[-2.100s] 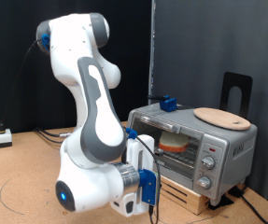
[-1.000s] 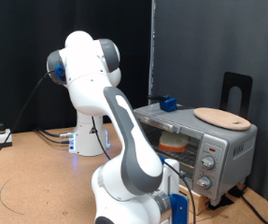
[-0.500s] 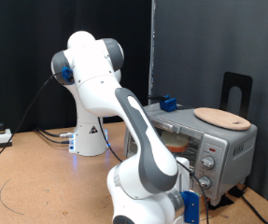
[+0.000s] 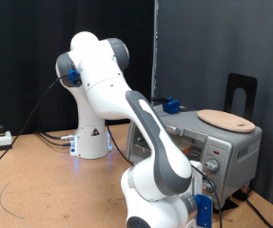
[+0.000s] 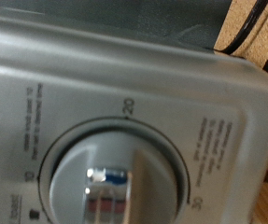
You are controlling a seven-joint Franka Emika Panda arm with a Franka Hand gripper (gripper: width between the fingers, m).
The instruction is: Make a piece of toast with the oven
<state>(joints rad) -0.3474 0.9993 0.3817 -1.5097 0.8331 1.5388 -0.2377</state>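
Observation:
The silver-grey oven point(image 4: 229, 144) stands on a wooden pallet at the exterior view's right. My arm bends low in front of its glass door and partly hides the piece of toast. My hand point(image 4: 203, 201) hangs right in front of the oven's knob panel point(image 4: 211, 175), at the height of the lowest knob. The fingers do not show in either view. The wrist view is filled by the grey front panel and one round timer knob point(image 5: 110, 182) with marks 10, 20 and 30, very close to the camera.
A round tan wooden board point(image 4: 225, 119) and a small blue object point(image 4: 171, 104) lie on the oven's top. A black stand point(image 4: 241, 90) rises behind it. Cables lie on the wooden table at the exterior view's left point(image 4: 22, 152).
My arm has swung from the exterior view's left to the right and dropped low; the hand now sits in front of the knob panel and the arm partly covers the oven door.

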